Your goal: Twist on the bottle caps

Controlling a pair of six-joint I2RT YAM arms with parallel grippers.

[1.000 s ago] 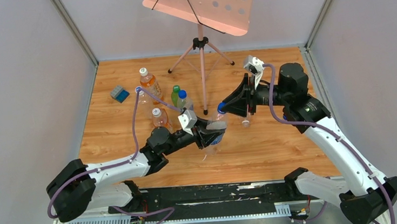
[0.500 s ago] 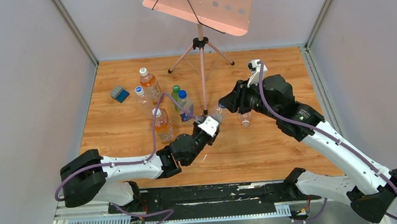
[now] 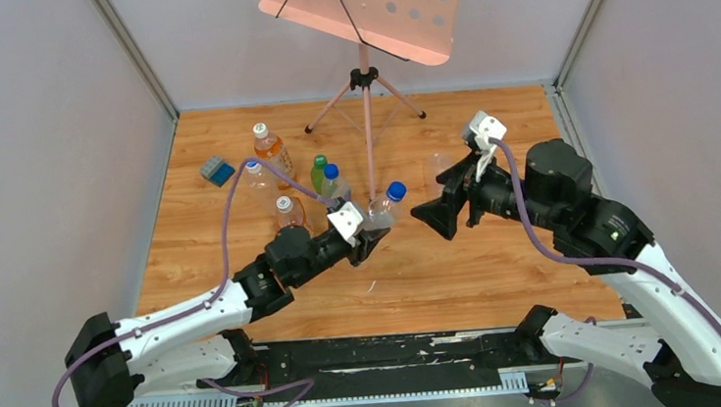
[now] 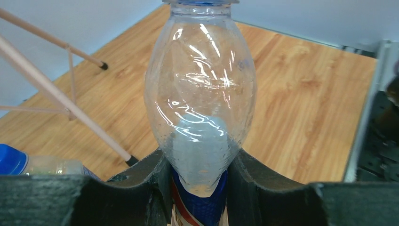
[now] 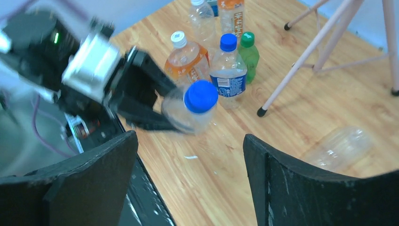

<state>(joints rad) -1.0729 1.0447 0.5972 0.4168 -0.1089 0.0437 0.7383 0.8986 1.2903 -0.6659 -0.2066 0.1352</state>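
A clear plastic bottle [image 3: 378,213] [image 4: 200,94] [image 5: 184,113] is held above the table, and my left gripper [image 3: 367,237] [image 4: 200,188] [image 5: 141,96] is shut on its lower body. A blue bottle cap [image 3: 396,191] [image 5: 201,95] sits on its neck, which points toward the right arm. My right gripper [image 3: 439,206] [image 5: 190,188] stands open a short way to the right of that cap, with nothing between its fingers. A second clear bottle [image 3: 439,168] [image 5: 339,148] lies on its side beyond the right gripper; I cannot see its neck.
Several capped bottles stand at the back left: two orange ones with white caps [image 3: 271,150] [image 3: 288,213], a green one [image 3: 319,173] and a blue-capped one [image 3: 333,181]. A blue-grey block [image 3: 217,170] lies further left. A music stand's tripod [image 3: 365,95] stands at the back.
My right gripper has opened, let go of the blue cap and drawn back to the right. The left arm has shifted with the bottle, still gripping it.
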